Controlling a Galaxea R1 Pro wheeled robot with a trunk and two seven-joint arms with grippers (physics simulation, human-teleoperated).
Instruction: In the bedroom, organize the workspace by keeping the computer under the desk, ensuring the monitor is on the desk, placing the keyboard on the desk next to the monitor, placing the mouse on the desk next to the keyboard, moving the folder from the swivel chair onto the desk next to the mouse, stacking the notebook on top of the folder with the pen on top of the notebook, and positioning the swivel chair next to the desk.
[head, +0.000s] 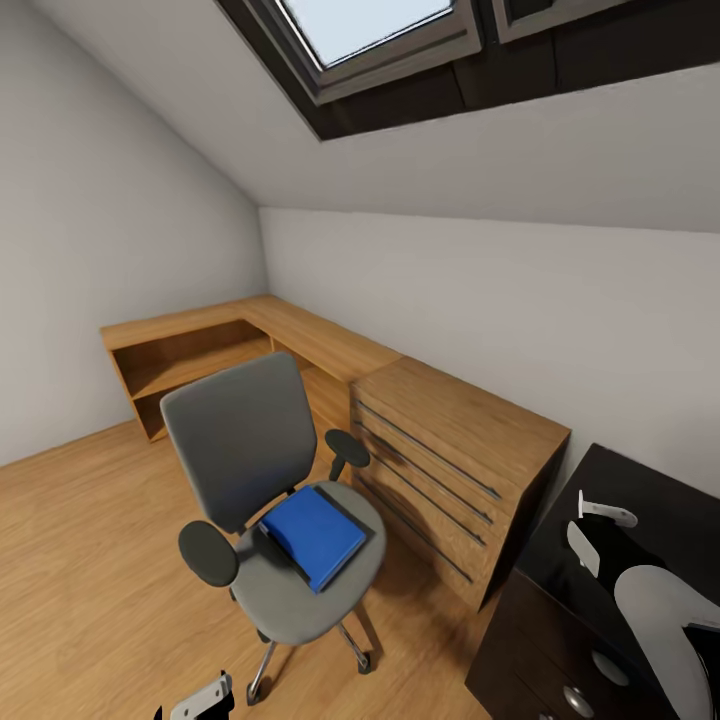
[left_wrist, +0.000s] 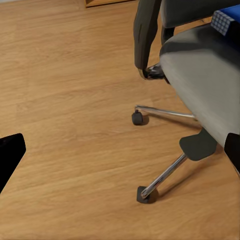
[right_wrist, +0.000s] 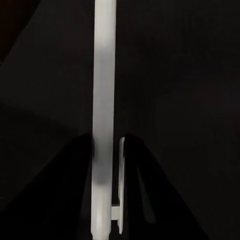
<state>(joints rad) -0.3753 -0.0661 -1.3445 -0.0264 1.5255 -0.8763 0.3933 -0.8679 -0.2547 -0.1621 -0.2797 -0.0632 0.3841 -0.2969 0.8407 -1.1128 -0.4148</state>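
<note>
The grey swivel chair (head: 240, 440) stands on the wooden floor left of the black desk (head: 665, 485), a gap apart. The blue folder (head: 313, 535) lies flat on its seat. My left gripper (head: 200, 698) hangs low in front of the chair, open; its dark fingers (left_wrist: 10, 155) frame the chair's seat (left_wrist: 200, 75), its chrome legs and a folder corner (left_wrist: 227, 17). My right gripper (head: 595, 528) is over the desk top. In its wrist view the dark fingers (right_wrist: 150, 200) sit close on both sides of a white pen with a side clip.
A low light-wood shelving unit (head: 200, 340) runs along the far walls and ends in a wooden drawer chest (head: 450, 450) beside the desk. The desk's drawers have silver knobs (head: 576, 700). Open floor (head: 90, 560) lies left of the chair. A skylight (head: 370, 30) is overhead.
</note>
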